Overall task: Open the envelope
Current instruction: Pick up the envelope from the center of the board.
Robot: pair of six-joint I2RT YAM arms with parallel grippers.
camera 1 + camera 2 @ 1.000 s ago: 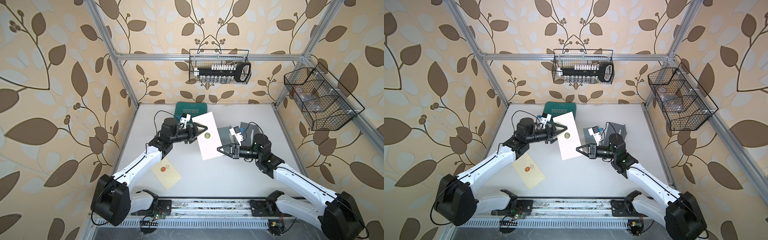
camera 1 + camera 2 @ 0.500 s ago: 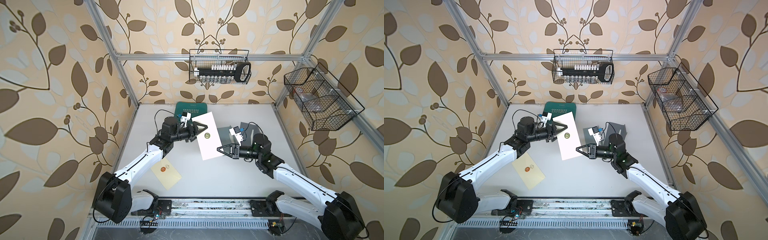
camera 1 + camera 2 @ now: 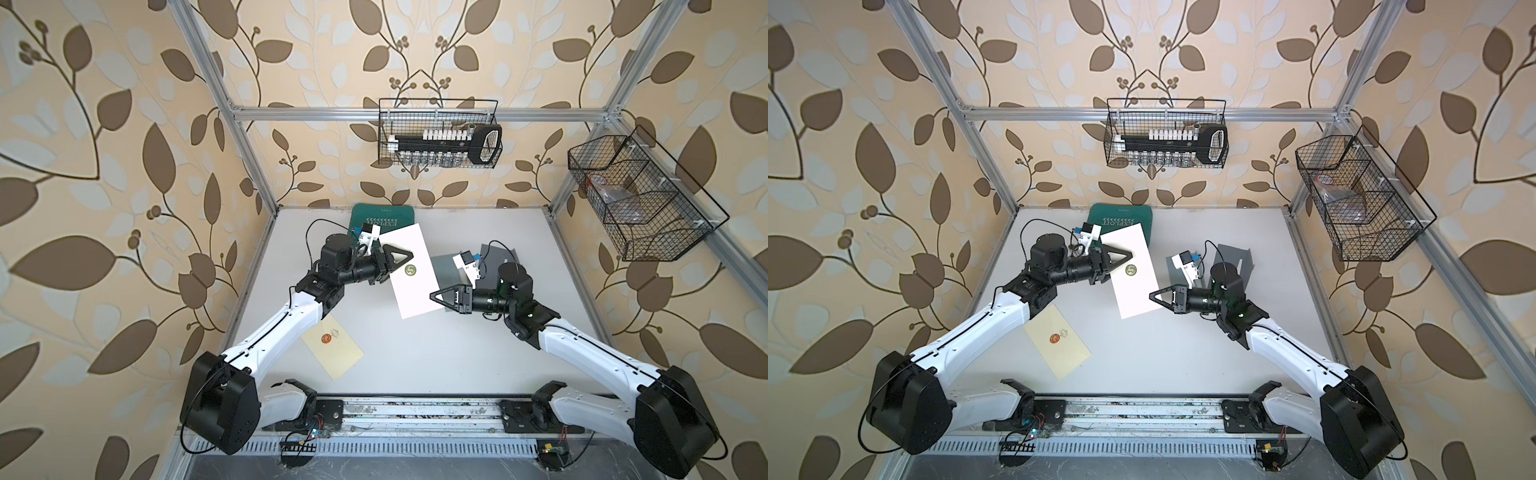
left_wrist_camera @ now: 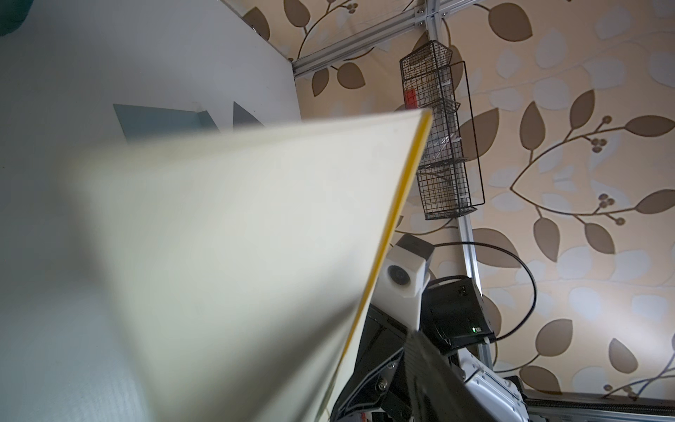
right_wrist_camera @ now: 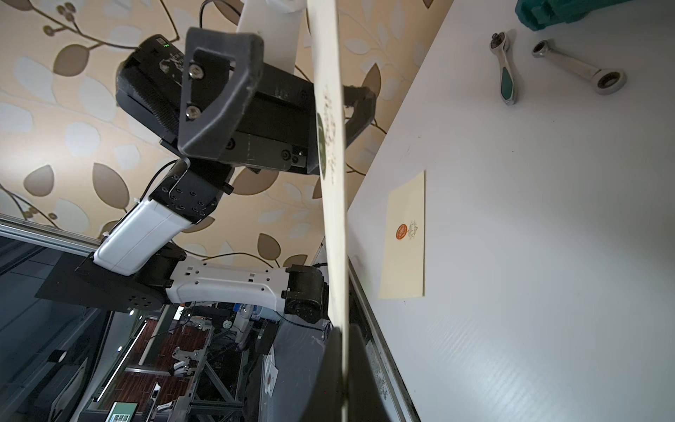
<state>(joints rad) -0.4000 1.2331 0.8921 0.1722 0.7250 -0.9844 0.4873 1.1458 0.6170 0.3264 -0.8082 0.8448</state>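
The white envelope (image 3: 417, 291) is held up off the surface (image 3: 457, 357). Its green seal (image 3: 410, 270) looks unbroken, so I judge nothing is opened yet. The right pincer (image 3: 433, 296) is clamped on the corner nearest it. The left pincer (image 3: 409, 254) has its jaws apart, straddling the edge by the seal and gripping nothing. Lifting the flap remains. A cream envelope (image 3: 332, 352) lies well apart.

The white envelope (image 3: 415, 286) is a plain long rectangle. Its flap is closed under a round dark green seal (image 3: 410, 270) near the middle of the upward face, with fine script beside the seal. It hangs slanted in the air, flat and unbent. In both top views its far corner overlaps the near edge of the green case (image 3: 376, 214), and the rest stretches from the case toward the front. The left wrist view shows a thin yellow line (image 4: 398, 219) along one long edge.
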